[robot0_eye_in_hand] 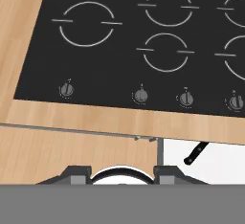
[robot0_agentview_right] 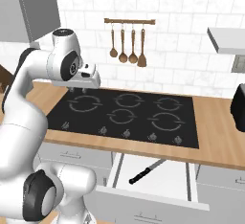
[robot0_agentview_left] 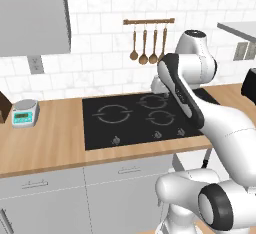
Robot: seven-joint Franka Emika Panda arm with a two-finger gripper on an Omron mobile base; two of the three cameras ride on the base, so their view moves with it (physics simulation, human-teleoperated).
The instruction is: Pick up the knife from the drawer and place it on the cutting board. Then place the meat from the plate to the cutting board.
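The arm is raised higher than the wooden worktop (robot0_agentview_right: 217, 122), with the gripper (robot0_agentview_right: 82, 90) suspended in front of the black cooktop (robot0_agentview_right: 127, 115), short of the worktop's front edge; nothing is visible between the fingers. In the hand view the two dark fingers (robot0_eye_in_hand: 168, 173) appear at the bottom, standing apart with a gap between them, and they are clear of every surface. Below the front edge of the worktop, to the right of the arm, the drawer (robot0_agentview_right: 158, 182) is pulled out and its white interior is exposed. The knife (robot0_agentview_right: 146, 172) lies flat on the drawer floor, set diagonally: the black handle points toward the front left of the drawer and the silver-grey blade runs back toward the worktop edge, which hides its tip. In the hand view only the black handle end of the knife (robot0_eye_in_hand: 195, 153) shows, just below the worktop edge and to the right of the fingers. The gripper is well apart from the knife, high above it and to its left. A row of control knobs (robot0_eye_in_hand: 140, 95) runs along the front of the cooktop. Wooden utensils (robot0_agentview_right: 128, 46) hang from a rail on the tiled wall behind. A small kitchen scale (robot0_agentview_left: 25, 113) stands on the worktop to the left of the cooktop in the left base view.
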